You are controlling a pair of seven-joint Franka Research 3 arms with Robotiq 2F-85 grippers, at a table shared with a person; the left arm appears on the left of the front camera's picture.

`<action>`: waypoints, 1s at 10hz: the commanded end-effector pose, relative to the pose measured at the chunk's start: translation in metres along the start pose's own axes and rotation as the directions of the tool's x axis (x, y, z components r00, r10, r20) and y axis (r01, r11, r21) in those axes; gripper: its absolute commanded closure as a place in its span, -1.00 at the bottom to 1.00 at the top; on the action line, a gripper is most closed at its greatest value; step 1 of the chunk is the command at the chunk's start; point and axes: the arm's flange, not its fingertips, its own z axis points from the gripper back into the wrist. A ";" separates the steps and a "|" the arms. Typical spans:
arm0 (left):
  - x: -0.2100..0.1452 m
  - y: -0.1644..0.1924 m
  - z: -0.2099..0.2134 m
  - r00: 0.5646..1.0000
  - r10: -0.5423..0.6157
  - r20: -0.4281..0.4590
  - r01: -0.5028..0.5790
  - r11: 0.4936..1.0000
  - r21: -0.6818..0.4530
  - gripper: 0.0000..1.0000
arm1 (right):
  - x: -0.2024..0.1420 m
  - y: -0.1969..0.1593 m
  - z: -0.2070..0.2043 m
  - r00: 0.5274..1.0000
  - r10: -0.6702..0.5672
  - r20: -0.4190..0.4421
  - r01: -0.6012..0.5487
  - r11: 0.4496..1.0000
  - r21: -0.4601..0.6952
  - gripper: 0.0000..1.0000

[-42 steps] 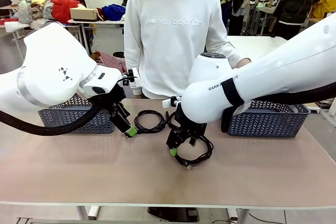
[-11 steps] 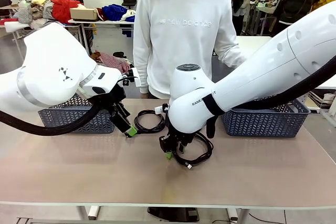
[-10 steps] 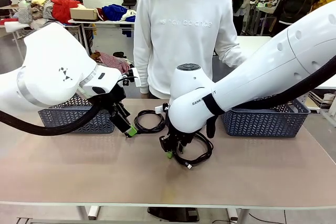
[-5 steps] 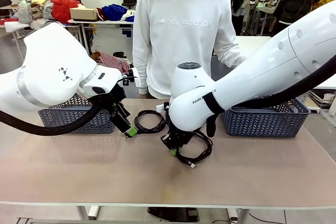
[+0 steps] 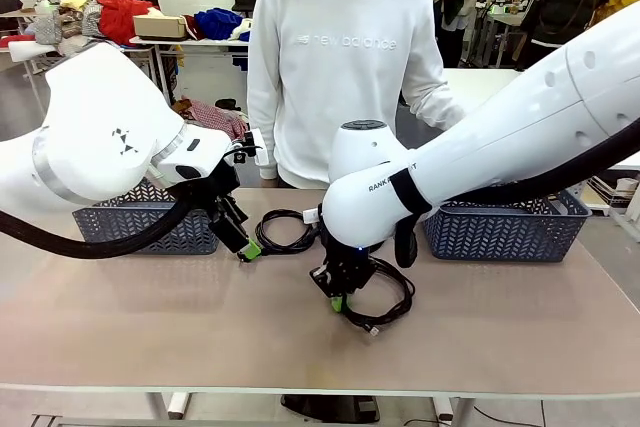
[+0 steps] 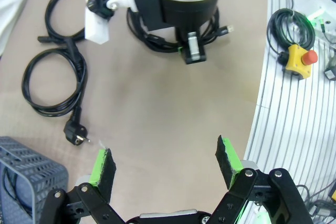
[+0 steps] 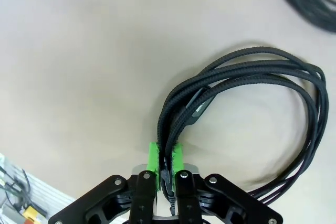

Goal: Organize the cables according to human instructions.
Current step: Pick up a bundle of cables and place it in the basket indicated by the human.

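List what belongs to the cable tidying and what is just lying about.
For the job: braided cable, pinched in the right gripper; cable with round plug; cable coil beside it; left basket and right basket, probably.
Lying about: yellow stop button; red clothes and box on a far table.

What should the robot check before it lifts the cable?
1. Right hand shut on the braided cable: ok.
2. Every loop of it caught between the pads: cannot tell.
3. Left hand open, apart from that cable: ok.
4. Power cable lying apart from it: ok.
5. Whether the right basket is the wanted one: cannot tell.
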 end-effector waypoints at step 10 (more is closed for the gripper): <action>-0.002 -0.001 0.000 1.000 0.003 0.000 -0.003 1.000 0.005 -1.00 | -0.050 -0.037 0.145 0.765 0.641 -0.054 -0.643 0.759 -0.102 1.00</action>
